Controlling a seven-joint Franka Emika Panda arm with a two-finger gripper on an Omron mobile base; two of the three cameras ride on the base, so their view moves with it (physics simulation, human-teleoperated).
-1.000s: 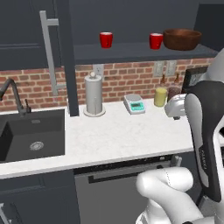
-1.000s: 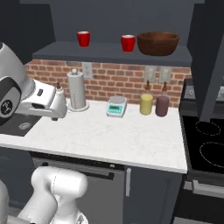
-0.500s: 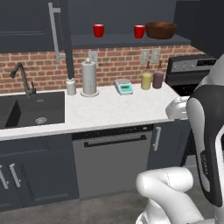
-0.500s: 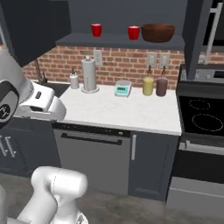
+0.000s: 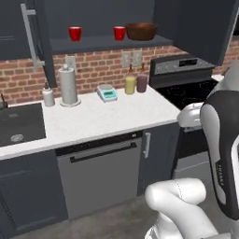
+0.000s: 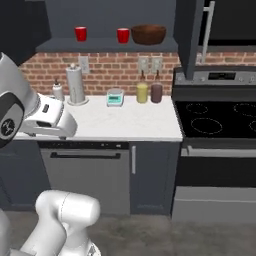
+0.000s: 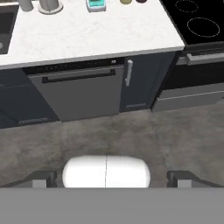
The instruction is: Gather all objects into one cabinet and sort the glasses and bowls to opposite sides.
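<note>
I am looking at a white counter (image 5: 107, 119) that runs from a sink (image 5: 18, 128) on the left to a black stove (image 6: 220, 117) on the right, with a grey dishwasher (image 5: 100, 175) set under it. Above the counter, against the brick wall, hangs an open shelf (image 5: 107, 43), and left of it the navy cabinet (image 5: 14, 28) with its long grey bar handle (image 5: 31, 35). The door looks open.

On the shelf, the wide brown bowl (image 5: 141, 31) sits at the right end. One red cup (image 5: 120, 33) stands just beside it on the left; the other red cup (image 5: 74, 33) stands well apart, further left.

On the counter near the wall I see a paper towel roll (image 5: 68, 86), a small teal scale (image 5: 108, 93), and a yellow bottle (image 5: 130, 84) just beside a dark bottle (image 5: 142, 83).

My gripper (image 7: 111, 178) hangs out over the bare floor in front of the dishwasher, well away from the shelf. Its two dark tips stand spread as wide as they go, at the far left and far right of the hand view's bottom, with nothing between them and nothing touched.
</note>
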